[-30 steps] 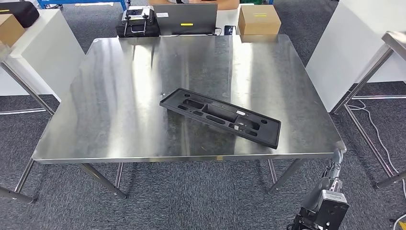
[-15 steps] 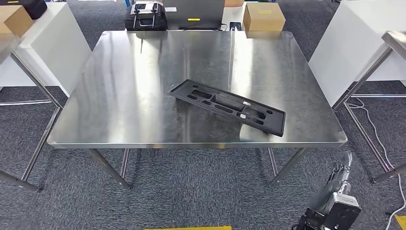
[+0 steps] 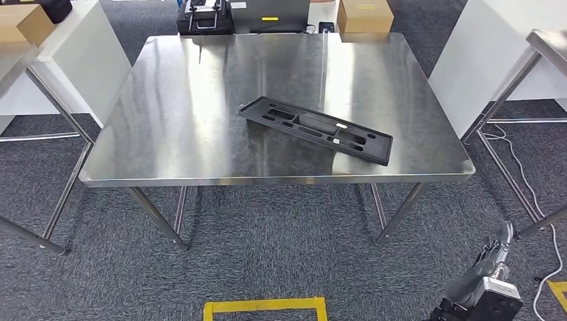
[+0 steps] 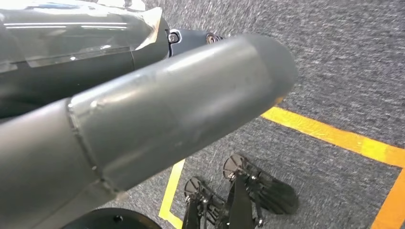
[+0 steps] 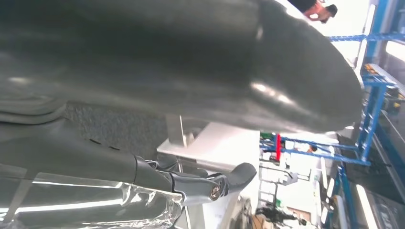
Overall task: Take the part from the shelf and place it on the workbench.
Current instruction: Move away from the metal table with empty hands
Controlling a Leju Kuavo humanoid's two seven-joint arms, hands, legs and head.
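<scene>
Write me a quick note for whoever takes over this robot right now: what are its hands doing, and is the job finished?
Right hand: hanging low beside the workbench, holding nothing, fingers apart.
Left hand: hanging over the carpet, nothing seen in it; whether open or closed is unclear.
Part: black, lying flat on the steel workbench, toward its right front.
Done: part is on the workbench.
Left: seemingly nothing.
</scene>
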